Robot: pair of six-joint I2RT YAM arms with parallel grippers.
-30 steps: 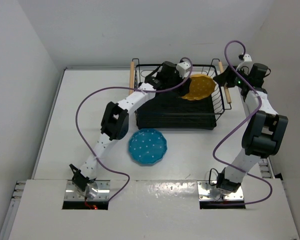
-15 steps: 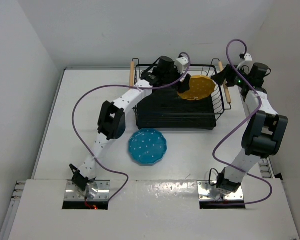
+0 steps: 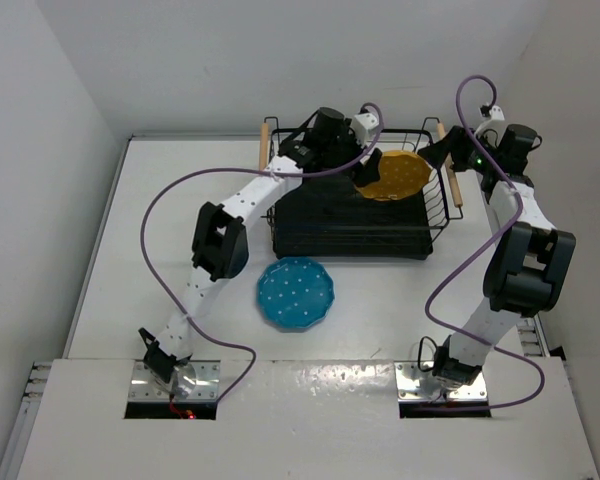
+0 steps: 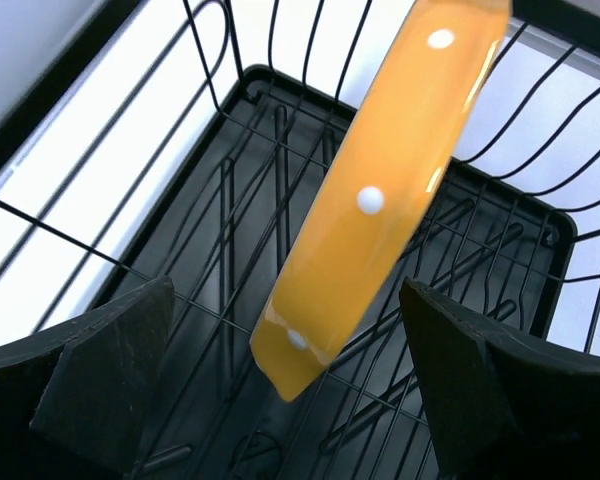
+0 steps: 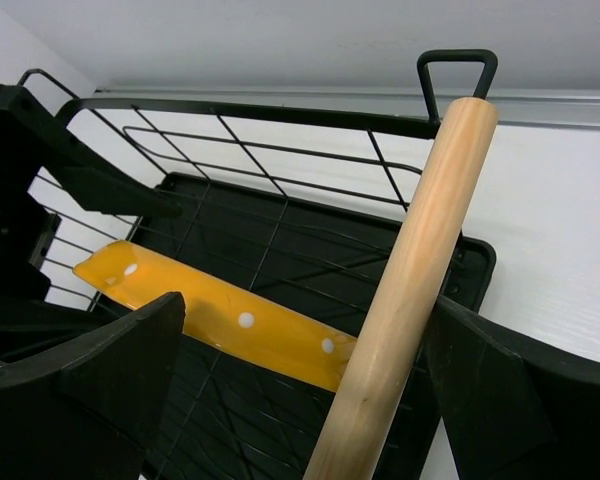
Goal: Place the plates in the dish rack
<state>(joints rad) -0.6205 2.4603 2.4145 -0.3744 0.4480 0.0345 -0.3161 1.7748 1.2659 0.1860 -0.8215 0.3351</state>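
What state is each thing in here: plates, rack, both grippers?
Yellow-orange dotted scalloped plate: leaning tilted on edge inside the rack, ungripped.
Teal blue dotted scalloped plate: flat on the table, in front of the rack.
Black wire dish rack: holds one plate.
Left gripper: open, fingers either side of the yellow-orange plate.
Right gripper: open, fingers either side of the rack's light wooden handle.

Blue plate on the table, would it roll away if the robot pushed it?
Probably not: the blue plate lies flat on the table, so it would likely slide. It looks stiff and smooth, so it may be slippery to grip.
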